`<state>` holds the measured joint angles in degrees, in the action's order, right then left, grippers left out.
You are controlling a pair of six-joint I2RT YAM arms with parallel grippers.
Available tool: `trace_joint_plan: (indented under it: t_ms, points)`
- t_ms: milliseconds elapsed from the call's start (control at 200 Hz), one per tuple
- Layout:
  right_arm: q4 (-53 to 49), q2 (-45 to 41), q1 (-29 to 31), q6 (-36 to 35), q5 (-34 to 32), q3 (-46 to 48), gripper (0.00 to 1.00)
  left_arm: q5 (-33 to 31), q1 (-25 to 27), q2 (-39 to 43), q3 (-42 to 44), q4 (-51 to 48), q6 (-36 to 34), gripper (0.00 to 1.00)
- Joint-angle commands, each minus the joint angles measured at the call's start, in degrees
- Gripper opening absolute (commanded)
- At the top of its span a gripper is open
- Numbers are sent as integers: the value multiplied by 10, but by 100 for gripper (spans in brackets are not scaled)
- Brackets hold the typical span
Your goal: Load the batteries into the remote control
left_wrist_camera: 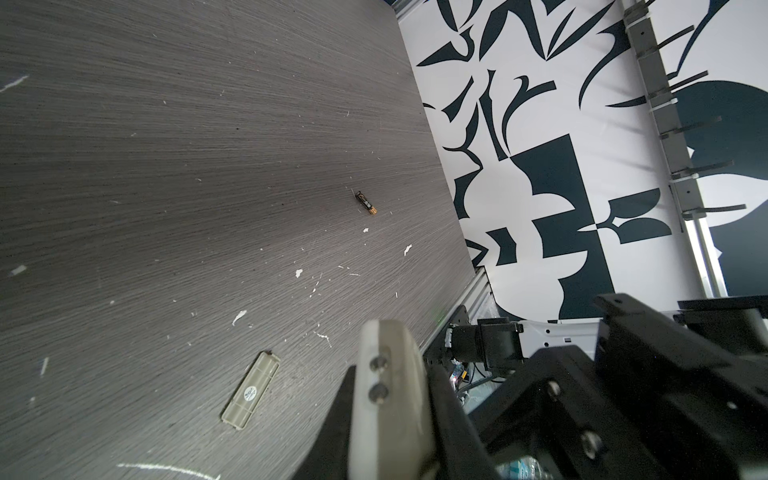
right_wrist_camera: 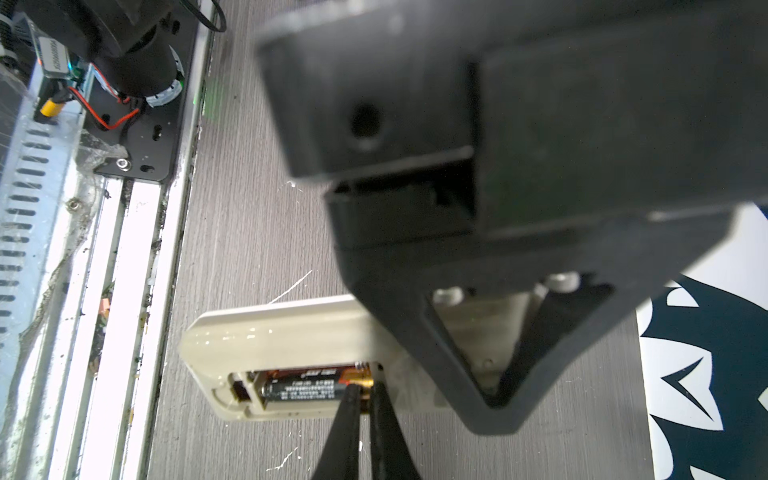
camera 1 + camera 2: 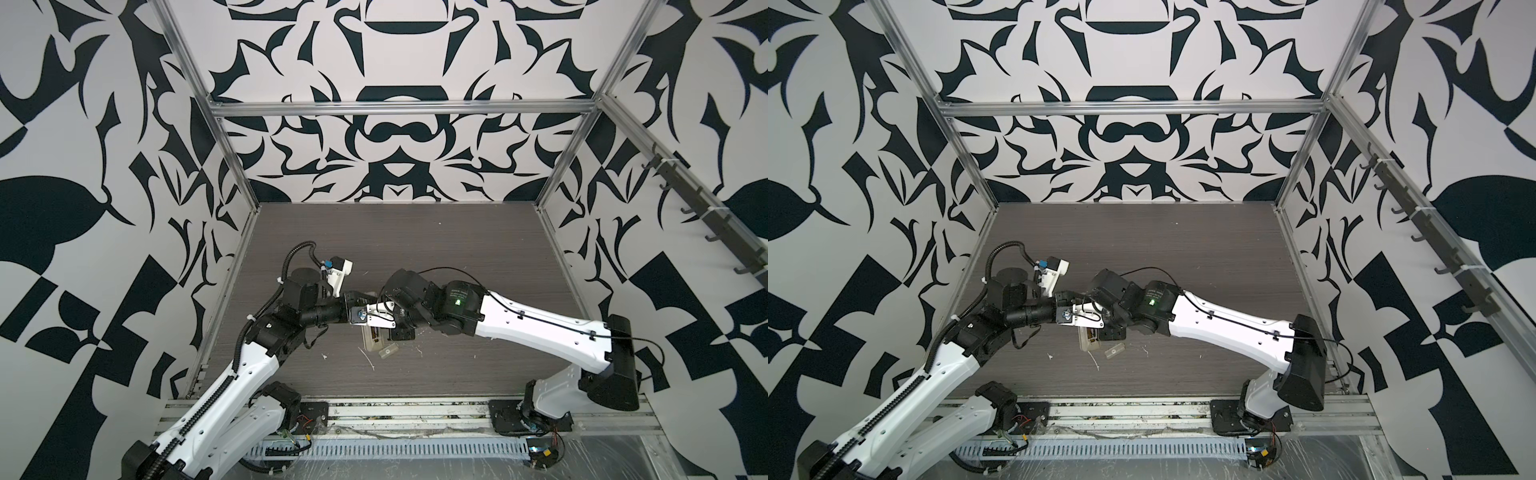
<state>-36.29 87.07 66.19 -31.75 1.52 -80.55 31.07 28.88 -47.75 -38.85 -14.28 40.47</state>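
**Surface and room.** A dark grey wood-grain table [image 3: 415, 249] is enclosed on three sides by white walls [image 3: 374, 145] printed with black shapes. The walls are braced by an aluminium frame [image 3: 395, 109]. A metal rail [image 3: 395, 409] runs along the table's 6 o'clock edge. White flecks [image 3: 325, 356] are scattered over the front half of the surface.

**Containers.** The remote control [image 3: 374, 338] is found a little toward 6 o'clock from the table's centre, back uppermost, with its battery recess [image 2: 239, 388] uncovered. One battery [image 2: 303, 390] is seated in the recess. A dark, copper-tinted strip beside it cannot be identified. The cover [image 3: 386, 352] lies flat on the table just beside the remote control, at its 4 o'clock. A loose battery [image 1: 366, 203] is seen on the bare table in the left wrist view, well apart from the cover.

**Orientation.** The remote control's long axis runs roughly from 12 to 6 o'clock in both top views. Its rounded recess end is turned toward the rail, and the opposite end is hidden beneath the arms. The seated battery lies along that same axis, copper end away from the rail.

**Grippers.** The right gripper [image 2: 365, 395], reaching in from 4 o'clock, is closed. Its thin black fingertips [image 2: 353, 411] are drawn almost together and rest against the seated battery's copper end. The left gripper [image 2: 492, 390], entering from 7 o'clock, is also closed and stands over the far part of the remote control. Whether the remote control is clamped cannot be told.
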Motion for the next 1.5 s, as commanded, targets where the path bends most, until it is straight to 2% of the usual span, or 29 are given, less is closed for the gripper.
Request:
trace_joint_plan:
  t_ms: [0,435,685,820,850,950,1025,1160,1495]
  points:
    - [-11,3,8,-2,1,8,11,25,-1,18,-6,77,16,0]
    - [35,-61,9,37,-11,38,25,13,-17,34,19,84,21,0]
    - [85,-121,8,106,-7,76,33,1,-24,42,38,106,25,0]
    - [98,-133,-7,171,-18,79,36,-6,-26,43,46,120,31,0]
    - [103,-137,-19,194,-10,78,36,-9,-26,42,48,122,31,0]
    - [135,-146,-87,284,105,90,37,-17,-26,43,52,136,35,0]
    - [146,-146,-124,329,159,96,39,-26,-26,44,55,142,36,0]
    - [134,-128,-145,353,193,88,47,-47,-27,43,56,144,35,0]
    - [127,-73,-145,373,241,77,52,-78,-27,28,67,182,48,0]
